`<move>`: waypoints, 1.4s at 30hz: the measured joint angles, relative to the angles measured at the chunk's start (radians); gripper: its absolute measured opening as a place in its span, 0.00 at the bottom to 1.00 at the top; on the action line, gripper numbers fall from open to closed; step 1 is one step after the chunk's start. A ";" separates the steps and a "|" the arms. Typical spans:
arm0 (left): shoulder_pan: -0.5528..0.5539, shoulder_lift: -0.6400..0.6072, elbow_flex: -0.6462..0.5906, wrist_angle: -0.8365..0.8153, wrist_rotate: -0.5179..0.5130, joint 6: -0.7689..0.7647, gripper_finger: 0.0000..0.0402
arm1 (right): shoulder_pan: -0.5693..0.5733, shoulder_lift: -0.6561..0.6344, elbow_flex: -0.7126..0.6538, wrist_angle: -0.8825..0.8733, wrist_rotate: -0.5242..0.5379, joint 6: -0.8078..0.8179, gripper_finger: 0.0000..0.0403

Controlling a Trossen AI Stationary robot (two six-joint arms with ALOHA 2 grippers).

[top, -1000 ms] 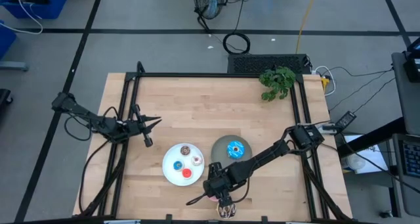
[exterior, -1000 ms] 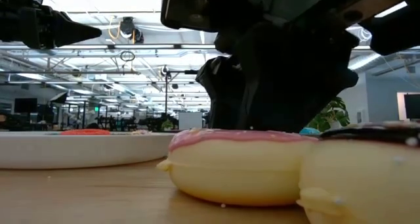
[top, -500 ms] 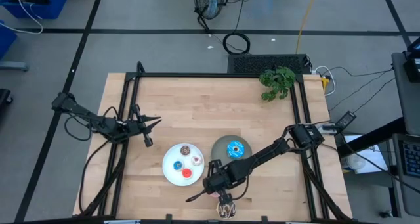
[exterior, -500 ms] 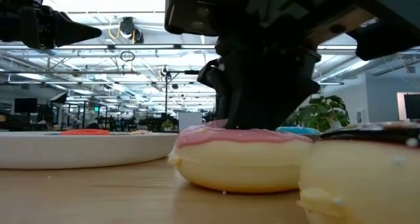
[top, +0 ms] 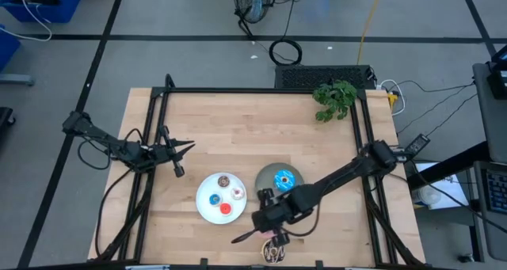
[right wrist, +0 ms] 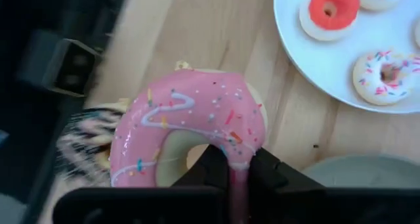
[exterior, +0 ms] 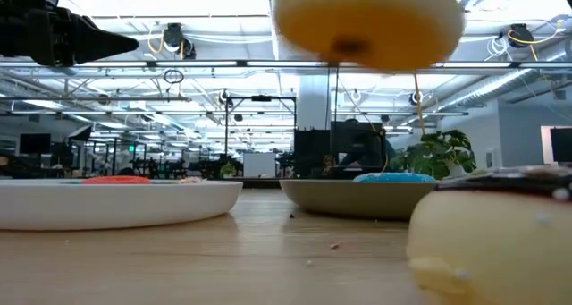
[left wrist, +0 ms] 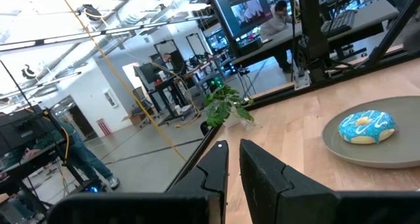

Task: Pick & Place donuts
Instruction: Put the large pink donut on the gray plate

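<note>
My right gripper [top: 273, 230] is shut on the pink donut [right wrist: 190, 135] near the table's near edge. The donut shows from below in the low view [exterior: 368, 23]. The dark chocolate donut [top: 275, 253] lies flat on the table just nearer, and also shows in the low view [exterior: 500, 238]. The blue sprinkled donut [top: 283, 180] lies on the grey plate [top: 264, 175]. The four tiny donuts lie on the white plate [top: 203, 208]; red [right wrist: 329, 10] and whitish-pink [right wrist: 387, 73] show in the right wrist view. My left gripper [top: 179, 154] is slightly open and empty at the table's left. My right gripper pinches the pink donut's ring wall [right wrist: 240, 152] on the side nearest the wrist. One finger [right wrist: 209, 166] is in the hole and the other finger [right wrist: 268, 170] is outside. The fingers point down from above. The donut hangs level, icing up, lifted clear of the table.
A green plant [top: 335, 98] sits at the table's far right corner. The black frame rails [top: 261, 90] run along the far, left and right sides. Bare wood lies across the middle and far part of the table.
My right gripper has come down onto the pink donut, taken hold of it and risen. The donut lay flat on the table beside the chocolate one; now it hangs well above the table. The chocolate donut has stayed where it was.
</note>
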 joint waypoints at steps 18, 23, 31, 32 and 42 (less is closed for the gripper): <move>0.000 0.000 0.000 -0.001 0.000 -0.003 0.12 | 0.037 -0.453 -0.254 0.072 0.079 0.100 0.02; 0.000 0.000 0.000 -0.001 -0.007 -0.003 0.12 | 0.023 -0.654 -0.519 0.225 0.134 0.218 0.02; 0.000 0.000 0.000 0.001 -0.007 -0.003 0.12 | 0.008 -0.839 -0.835 0.254 0.136 0.454 0.02; 0.000 0.000 0.000 0.000 -0.007 -0.003 0.12 | 0.008 -0.850 -0.861 0.269 0.137 0.465 0.02; 0.000 0.000 0.000 0.000 -0.006 -0.005 0.12 | 0.008 -0.878 -1.004 0.465 0.135 0.482 0.02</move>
